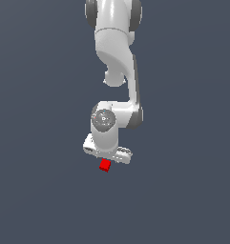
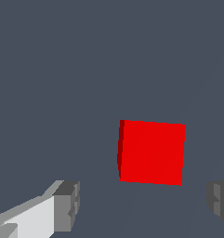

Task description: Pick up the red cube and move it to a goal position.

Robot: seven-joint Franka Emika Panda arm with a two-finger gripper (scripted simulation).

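The red cube (image 1: pixel 105 165) is a tiny bright red block on the dark grey floor, just below the white gripper body in the exterior view. In the wrist view the red cube (image 2: pixel 151 152) fills the middle and lies between and ahead of the two grey fingertips (image 2: pixel 67 205). My gripper (image 2: pixel 143 204) is open and empty, its jaws standing wide apart on either side of the cube without touching it. In the exterior view the gripper (image 1: pixel 107 157) sits right above the cube and its fingers are hidden by the hand.
The white arm (image 1: pixel 116 57) reaches down from the top of the exterior view. The floor (image 1: pixel 40 190) is a plain dark grey surface with no other objects in view.
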